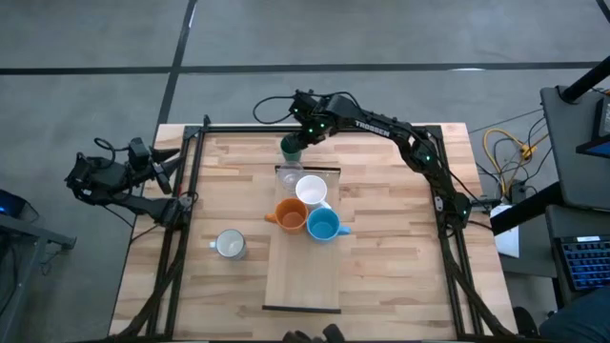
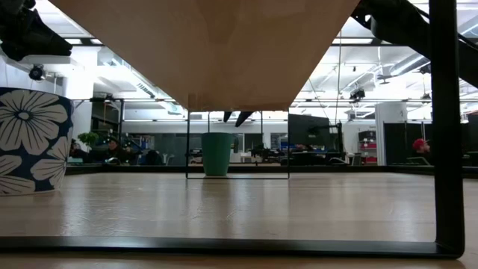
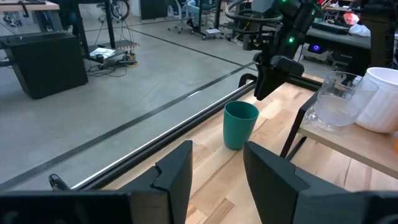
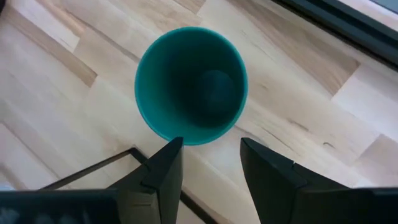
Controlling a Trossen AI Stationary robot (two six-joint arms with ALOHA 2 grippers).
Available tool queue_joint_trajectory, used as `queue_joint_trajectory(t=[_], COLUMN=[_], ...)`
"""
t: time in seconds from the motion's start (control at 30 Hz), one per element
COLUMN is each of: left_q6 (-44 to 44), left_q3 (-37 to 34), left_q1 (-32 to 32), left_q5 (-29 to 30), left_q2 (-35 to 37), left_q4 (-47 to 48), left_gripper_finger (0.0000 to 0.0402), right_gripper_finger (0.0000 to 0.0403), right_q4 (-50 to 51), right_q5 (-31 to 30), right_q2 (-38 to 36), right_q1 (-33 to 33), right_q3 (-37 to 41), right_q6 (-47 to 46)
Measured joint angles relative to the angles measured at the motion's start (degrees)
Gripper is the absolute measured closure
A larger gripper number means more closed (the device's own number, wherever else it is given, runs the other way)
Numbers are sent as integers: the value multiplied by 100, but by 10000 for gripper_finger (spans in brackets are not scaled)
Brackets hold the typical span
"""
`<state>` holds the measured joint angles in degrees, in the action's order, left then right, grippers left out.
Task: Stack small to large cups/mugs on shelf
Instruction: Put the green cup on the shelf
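my right gripper (image 4: pixel 208 162) hangs unclenched over the upright dark green plastic cup (image 4: pixel 190 84), so i should descend straight, one finger inside the rim.

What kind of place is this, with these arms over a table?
Probably a robotics lab or workshop: a planked table with cups on a shelf, a bare concrete floor, and desks with computer gear in a large open room.

- High view: overhead, straight down on the whole tabletop (image 1: pixel 381 276).
- Low view: at tabletop height, level under the shelf (image 2: pixel 209 52) into the room.
- Left wrist view: from the table's left edge, looking across.
- Right wrist view: close above, looking down.
- All share the dark green cup (image 1: pixel 291 149).
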<state>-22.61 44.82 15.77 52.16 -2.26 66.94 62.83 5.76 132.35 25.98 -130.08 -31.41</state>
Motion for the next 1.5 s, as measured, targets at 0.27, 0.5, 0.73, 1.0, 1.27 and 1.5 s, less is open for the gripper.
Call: queue_joint_trajectory(t=[0.27, 0.5, 0.73, 1.0, 1.27, 1.5], left_q6=[2, 28, 46, 72, 66, 61], left_q3=[0, 0, 0, 9, 9, 9], left_q1=[0, 0, 0, 0, 0, 0], left_q5=[0, -2, -4, -7, -7, -7], left_q2=[0, 0, 0, 0, 0, 0], left_q4=[2, -1, -2, -2, -7, -9], left_gripper_finger=[272, 272, 272, 272, 272, 272], right_gripper_finger=[250, 250, 250, 250, 250, 250], right_q4=[106, 237, 190, 79, 70, 68], right_q5=[2, 7, 9, 17, 71, 359], right_q2=[0, 0, 0, -4, -4, -4], right_q1=[-65, -137, -151, -151, -164, -169], right_q3=[0, 0, 0, 0, 0, -2], right_q6=[-475, -746, -1101, -1585, -2400, -3106])
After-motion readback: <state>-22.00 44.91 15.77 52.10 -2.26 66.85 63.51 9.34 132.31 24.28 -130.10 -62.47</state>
